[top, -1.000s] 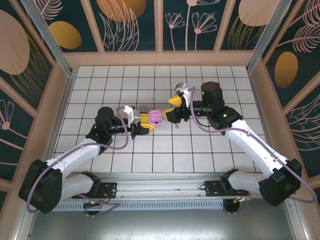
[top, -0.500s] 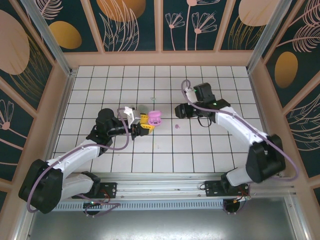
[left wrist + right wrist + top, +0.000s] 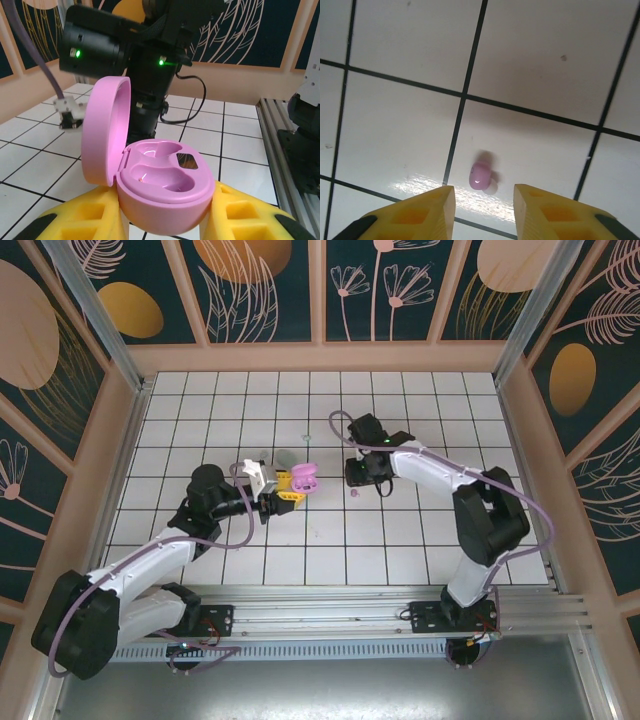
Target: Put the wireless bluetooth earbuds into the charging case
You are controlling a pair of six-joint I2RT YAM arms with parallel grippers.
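Item 1: pink-lilac earbud (image 3: 480,176). A tiny rounded glossy bead with a bright highlight and a soft shadow. It lies on the white tiled table (image 3: 420,530) near the middle, just right of a dark grout line. It is just ahead of my right gripper (image 3: 484,200) and to the right of item 2. From above it is a small dot (image 3: 356,494).

Item 2: pink charging case (image 3: 165,190). It is oval, with the lid hinged up on its left side and two moulded wells open to view. My left gripper (image 3: 165,222) clamps it at the base between yellow fingers (image 3: 80,220). From above, the case (image 3: 306,477) sits left of centre, raised off the tiles.

Item 3: right gripper (image 3: 358,475). The jaws are parted by a modest gap with nothing between them, and the yellow fingertips (image 3: 420,210) point down at the tile.

Item 4: room. Open tiles surround the earbud on all sides. The wooden walls (image 3: 130,430) stand well apart from it. The case and right gripper are its closest neighbours.

Item 5: markings. Two green lights glow on the right arm's black housing (image 3: 100,45).
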